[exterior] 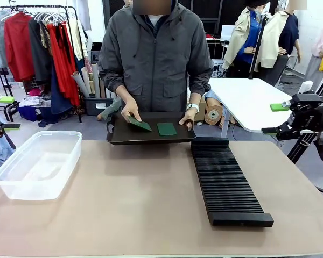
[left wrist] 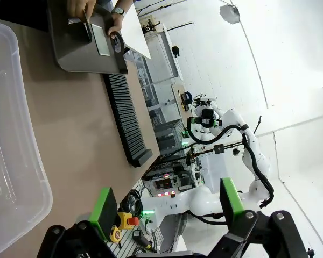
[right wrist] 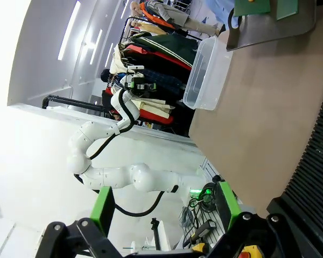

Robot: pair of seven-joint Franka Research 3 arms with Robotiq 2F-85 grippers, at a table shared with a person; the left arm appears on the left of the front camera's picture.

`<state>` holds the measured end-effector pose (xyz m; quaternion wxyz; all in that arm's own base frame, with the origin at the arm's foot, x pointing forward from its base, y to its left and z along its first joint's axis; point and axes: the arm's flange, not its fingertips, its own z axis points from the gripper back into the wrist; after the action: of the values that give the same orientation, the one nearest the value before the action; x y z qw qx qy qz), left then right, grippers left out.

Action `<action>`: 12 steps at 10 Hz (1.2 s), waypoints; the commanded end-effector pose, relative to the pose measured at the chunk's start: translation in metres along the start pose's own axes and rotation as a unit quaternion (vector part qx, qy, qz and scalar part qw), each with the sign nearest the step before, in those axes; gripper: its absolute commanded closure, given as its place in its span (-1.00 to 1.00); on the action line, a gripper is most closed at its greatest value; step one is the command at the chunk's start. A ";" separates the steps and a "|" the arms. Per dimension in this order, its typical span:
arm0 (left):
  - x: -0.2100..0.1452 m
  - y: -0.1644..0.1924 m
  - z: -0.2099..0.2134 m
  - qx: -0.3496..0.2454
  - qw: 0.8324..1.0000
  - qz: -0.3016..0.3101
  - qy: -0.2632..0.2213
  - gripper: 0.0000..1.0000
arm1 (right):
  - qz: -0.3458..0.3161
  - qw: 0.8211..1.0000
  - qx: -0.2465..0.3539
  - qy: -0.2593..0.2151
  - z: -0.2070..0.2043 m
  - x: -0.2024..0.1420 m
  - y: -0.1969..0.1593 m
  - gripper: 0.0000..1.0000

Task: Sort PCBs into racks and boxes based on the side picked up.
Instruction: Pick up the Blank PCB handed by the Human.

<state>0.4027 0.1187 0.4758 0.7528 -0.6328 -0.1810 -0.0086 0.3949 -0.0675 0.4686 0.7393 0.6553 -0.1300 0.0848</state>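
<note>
Person (exterior: 156, 59), front view, steadies a dark tray (exterior: 151, 138) bearing 2 PCBs (exterior: 166, 129), holding 1 tilted up, probably to offer it; box (exterior: 27, 188) left, rack (exterior: 226, 183) right. Left wrist view: left gripper (left wrist: 167, 207) gapes, empty. Right wrist view: right gripper (right wrist: 164, 204) likewise.

tray (exterior: 151, 140): dark, handled, far table edge
table (exterior: 124, 215): tan top
clothes rack (exterior: 37, 43): back left
white table (exterior: 247, 102): back right

Bare tan surface (exterior: 140, 204): free passage between left claw (left wrist: 167, 209) and right claw (right wrist: 167, 207). Inward of the left claw, a clear rectangular plastic tub (exterior: 27, 189); inward of the right, a long black ribbed rack (exterior: 226, 183). Far ahead of both, a person-held dark flat tray (exterior: 151, 138) bars the way.
</note>
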 end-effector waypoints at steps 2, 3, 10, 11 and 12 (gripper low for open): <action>-0.002 -0.001 0.001 -0.003 1.000 0.003 -0.001 -1.00 | 0.000 1.000 0.004 0.002 0.001 0.000 0.001 -1.00; -0.002 -0.001 0.001 -0.003 1.000 0.003 -0.001 -1.00 | 0.000 1.000 0.004 0.002 0.001 0.000 0.001 -1.00; -0.002 -0.001 0.001 -0.003 1.000 0.003 -0.001 -1.00 | 0.000 1.000 0.004 0.002 0.001 0.000 0.001 -1.00; -0.002 -0.001 0.001 -0.003 1.000 0.003 -0.001 -1.00 | 0.000 1.000 0.004 0.002 0.001 0.000 0.001 -1.00; -0.002 -0.001 0.001 -0.003 1.000 0.003 -0.001 -1.00 | 0.000 1.000 0.004 0.002 0.001 0.000 0.001 -1.00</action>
<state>0.4027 0.1187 0.4758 0.7528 -0.6328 -0.1810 -0.0086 0.3949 -0.0673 0.4686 0.7394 0.6552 -0.1298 0.0850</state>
